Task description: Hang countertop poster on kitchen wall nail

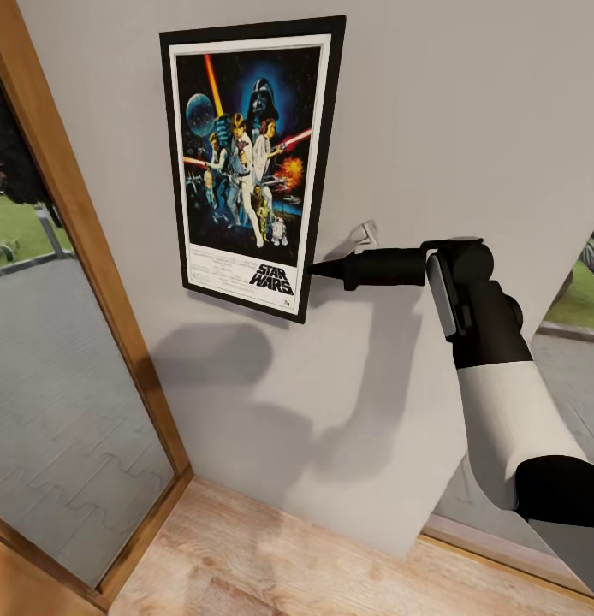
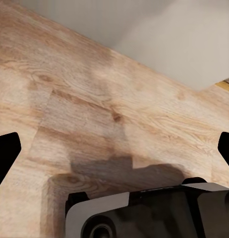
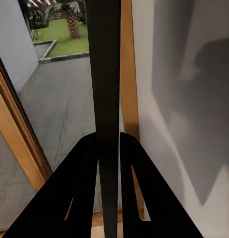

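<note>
The poster (image 1: 248, 167) is seen held in front of the pale wall (image 1: 468, 128) in the head view, upright and slightly tilted, its black frame and white border around dark blue artwork with the film title near the bottom. Its lower right edge is held by the right tool (image 1: 318, 270), which reaches in from the right on a black and white arm. In the right wrist view the frame edge (image 3: 105, 99) is seen end on as a dark strip, and the two black fingers (image 3: 75, 198) are pressed against it from both sides, so the right tool is clamped on the poster. A small pale hook or nail (image 1: 365, 231) is seen on the wall just right of the poster, above the tool. A wood-framed glass door (image 1: 66, 342) stands to the left, with paving and grass outside. In the left wrist view the left tool's black fingertips (image 2: 6, 153) are set wide apart above the wooden floor (image 2: 94, 99), with nothing between them.
</note>
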Robot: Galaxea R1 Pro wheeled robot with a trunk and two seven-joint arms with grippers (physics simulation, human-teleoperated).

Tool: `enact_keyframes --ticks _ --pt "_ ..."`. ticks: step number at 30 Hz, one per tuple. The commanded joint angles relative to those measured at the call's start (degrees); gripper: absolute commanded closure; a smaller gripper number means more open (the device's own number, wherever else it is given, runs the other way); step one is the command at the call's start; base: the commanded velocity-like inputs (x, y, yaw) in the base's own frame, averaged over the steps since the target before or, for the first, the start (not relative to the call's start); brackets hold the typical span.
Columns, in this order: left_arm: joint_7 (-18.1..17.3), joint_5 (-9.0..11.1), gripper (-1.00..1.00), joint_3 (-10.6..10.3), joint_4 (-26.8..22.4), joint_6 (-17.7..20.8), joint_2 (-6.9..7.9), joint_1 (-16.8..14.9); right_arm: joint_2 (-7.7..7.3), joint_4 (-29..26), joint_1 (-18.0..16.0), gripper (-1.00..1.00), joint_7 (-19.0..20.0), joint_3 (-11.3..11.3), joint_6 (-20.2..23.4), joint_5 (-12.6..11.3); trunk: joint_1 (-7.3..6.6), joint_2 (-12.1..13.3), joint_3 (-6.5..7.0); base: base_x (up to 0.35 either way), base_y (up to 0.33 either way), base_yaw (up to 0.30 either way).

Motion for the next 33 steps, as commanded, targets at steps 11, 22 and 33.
enact_keyframes --ticks 11,22,33 --pt "-0.25 -0.29 -1.0 0.16 -0.07 0.06 -0.03 -0.02 -0.03 -0.03 -0.01 1.0 0.18 0.03 0.42 0.02 0.04 -0.12 -0.11 0.003 0.0 0.0" --pt "-0.25 -0.29 -1.0 0.16 -0.07 0.06 -0.03 -0.02 -0.03 -0.01 0.02 1.0 0.18 0.03 0.42 0.05 0.04 -0.12 -0.11 0.059 0.0 0.0" --pt "-0.25 -0.29 -1.0 0.16 -0.07 0.06 -0.03 -0.02 -0.03 -0.03 0.02 1.0 0.18 0.02 0.42 -0.02 0.04 -0.12 -0.11 0.037 0.0 0.0"
